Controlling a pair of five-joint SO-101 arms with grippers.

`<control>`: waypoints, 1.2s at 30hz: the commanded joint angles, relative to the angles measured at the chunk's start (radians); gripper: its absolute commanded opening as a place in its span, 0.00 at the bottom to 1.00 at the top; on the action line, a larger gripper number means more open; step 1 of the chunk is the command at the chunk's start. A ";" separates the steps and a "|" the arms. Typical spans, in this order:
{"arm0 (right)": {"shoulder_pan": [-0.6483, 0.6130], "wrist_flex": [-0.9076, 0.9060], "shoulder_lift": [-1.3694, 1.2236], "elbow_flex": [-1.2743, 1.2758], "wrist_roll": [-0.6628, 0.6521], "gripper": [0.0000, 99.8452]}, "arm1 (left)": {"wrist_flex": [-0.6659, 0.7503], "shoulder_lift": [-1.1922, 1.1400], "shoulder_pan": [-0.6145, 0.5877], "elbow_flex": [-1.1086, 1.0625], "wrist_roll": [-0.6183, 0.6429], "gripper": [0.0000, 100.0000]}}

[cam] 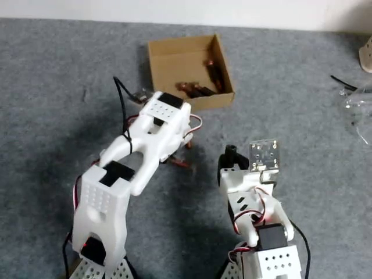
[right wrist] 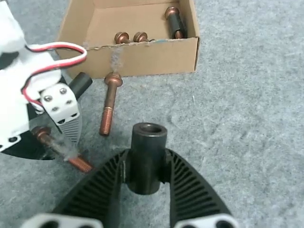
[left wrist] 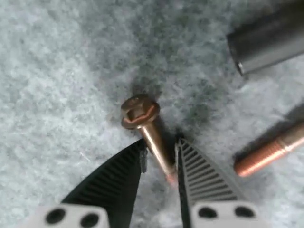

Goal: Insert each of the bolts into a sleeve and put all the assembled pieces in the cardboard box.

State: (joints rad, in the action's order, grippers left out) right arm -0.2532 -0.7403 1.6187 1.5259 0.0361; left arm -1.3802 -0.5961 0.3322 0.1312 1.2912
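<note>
Left gripper [left wrist: 161, 145] is part open around a bolt [left wrist: 140, 112], not yet closed on it. The fingers straddle the shank about halfway down, with the hex flange head sticking out past the tips. The bolt lies low against the grey carpet [right wrist: 247, 118].

Right gripper [right wrist: 146, 159] is clamped on a black sleeve [right wrist: 148, 137], one finger on each side of the barrel. The open bore end clears the fingertips and faces toward the cardboard box [right wrist: 142, 59]. In the high view this gripper sits just beside the left one, apart from it and not touching.

Loose parts: a second bolt [right wrist: 109, 102] lies on the carpet between the two grippers and the box, head nearly at the box's front wall and threaded end pointing away from it. A spare sleeve [right wrist: 80, 83] lies next to the left gripper, near that bolt.

The box is open-topped and sits on the carpet beyond both grippers. It holds assembled pieces: two copper heads [right wrist: 121, 37] side by side against the front wall, and one more bolt-in-sleeve [right wrist: 173, 19] along the side wall.
</note>
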 commanded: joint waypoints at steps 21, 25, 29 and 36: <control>0.008 0.042 0.013 -0.012 -0.017 0.00 | -0.152 -0.002 -0.033 0.139 -0.002 0.01; 0.008 0.042 0.015 -0.012 -0.017 0.00 | -0.278 0.042 -0.041 0.255 -0.144 0.00; 0.008 0.042 0.016 -0.012 -0.017 0.00 | -0.313 0.082 -0.031 0.292 -0.370 0.00; 0.007 0.042 0.019 -0.010 -0.017 0.00 | -0.338 0.153 0.005 0.289 -0.494 0.00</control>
State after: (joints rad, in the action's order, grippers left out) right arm -0.2532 -0.7373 1.6187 1.5259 0.0361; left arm -1.6962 -0.5393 0.3092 0.3721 0.8416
